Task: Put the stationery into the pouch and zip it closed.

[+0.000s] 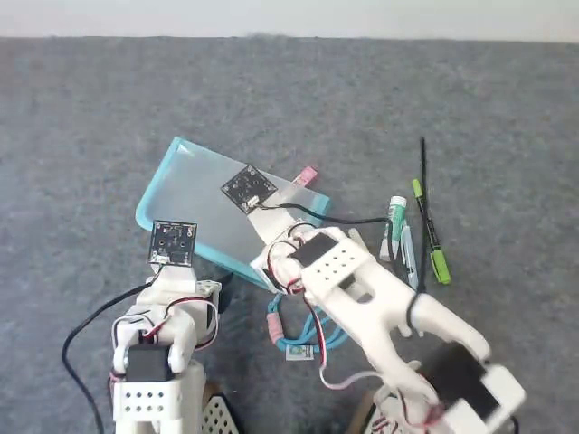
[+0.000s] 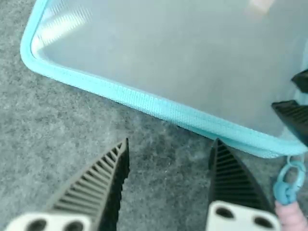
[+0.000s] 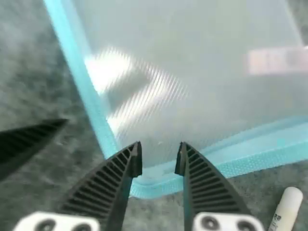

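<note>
Black ribbed fingers of the left gripper (image 2: 171, 144) stand wide apart over the grey felt table cover (image 1: 90, 136), just beside one translucent teal-edged zip pouch (image 1: 194, 194). The right gripper (image 3: 159, 149), narrowly parted, hovers at the pouch's corner. One pink piece (image 3: 276, 60) shows through the pouch wall. Three pieces lie outside: a black pen (image 1: 422, 181) with green ends (image 1: 436, 253), a green-capped white stick (image 1: 394, 221) and a pale pen (image 1: 410, 258).

Bare grey table (image 1: 90, 108) runs along the far edge and left side. The pouch (image 1: 194, 185) fills the middle; the right arm (image 1: 362, 280) crosses its near corner, pens (image 1: 432, 235) crowd the right side, a cord (image 1: 282, 333) lies between the arms near the front edge
</note>
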